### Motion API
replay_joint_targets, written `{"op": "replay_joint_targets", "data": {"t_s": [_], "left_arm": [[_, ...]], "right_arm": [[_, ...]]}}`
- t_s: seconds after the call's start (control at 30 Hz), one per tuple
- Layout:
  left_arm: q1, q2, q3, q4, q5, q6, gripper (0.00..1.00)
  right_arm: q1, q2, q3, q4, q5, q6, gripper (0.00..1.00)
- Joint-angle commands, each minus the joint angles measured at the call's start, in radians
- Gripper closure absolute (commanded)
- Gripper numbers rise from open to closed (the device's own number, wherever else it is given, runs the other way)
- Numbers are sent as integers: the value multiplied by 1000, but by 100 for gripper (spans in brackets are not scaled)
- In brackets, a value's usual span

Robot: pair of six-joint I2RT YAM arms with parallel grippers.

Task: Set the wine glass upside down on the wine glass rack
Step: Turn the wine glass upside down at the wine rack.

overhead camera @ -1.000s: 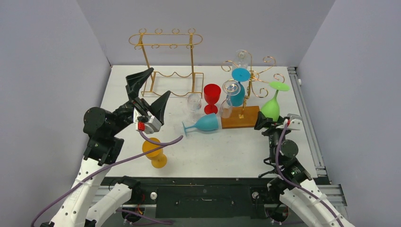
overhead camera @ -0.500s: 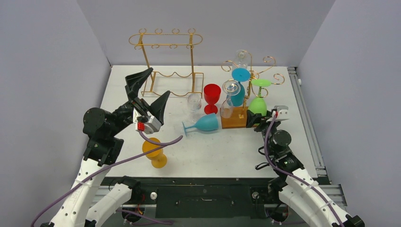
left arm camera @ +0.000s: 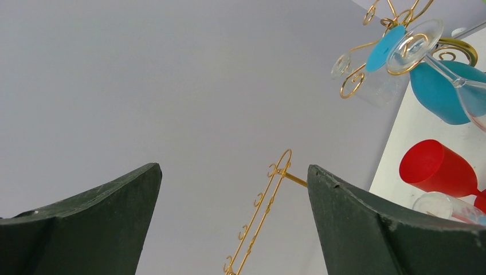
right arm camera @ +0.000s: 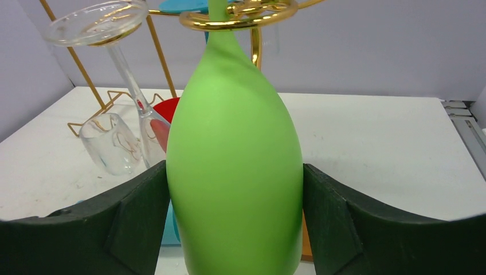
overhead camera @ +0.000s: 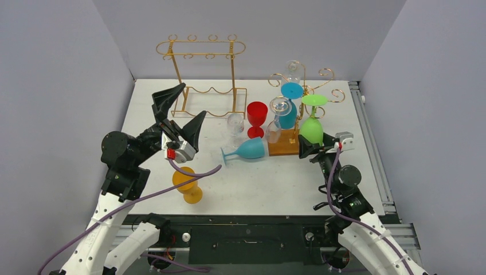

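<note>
Glass: green wine glass (right arm camera: pixel 235 160) held bowl-down at the rack (overhead camera: pixel 298 86), at its 4 o'clock arm.
Right gripper (right arm camera: pixel 234 189): clamped wide on the bowl.
Left gripper (left arm camera: pixel 234 167): spread wide, empty.
Risk: letting go before the foot (overhead camera: pixel 314 99) seated could drop it.

Branched rack (overhead camera: pixel 285 146) stood right of tall rack (overhead camera: pixel 200 55); hanging glasses (overhead camera: pixel 312 129) sat on its left-hand branches. Toppled glass (overhead camera: pixel 251 149) lay left of its base.
</note>
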Motion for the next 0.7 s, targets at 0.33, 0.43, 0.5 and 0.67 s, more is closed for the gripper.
{"op": "replay_joint_targets", "data": {"t_s": [0.33,0.43,0.5,0.67], "left_arm": [[0,-3,-5,26,-3,9,4],[0,-4,-9,26,-1,14,4],[0,-4,-11,23,0,19,4],[0,-2,-10,21,-2,25,4]], "right_arm": [[48,-105,-63,37,62,4,48],[48,-137,-95,60,98,33,47],[48,-145,-118,76,109,48,47],[50,-125,-144,115,134,87,44]]}}
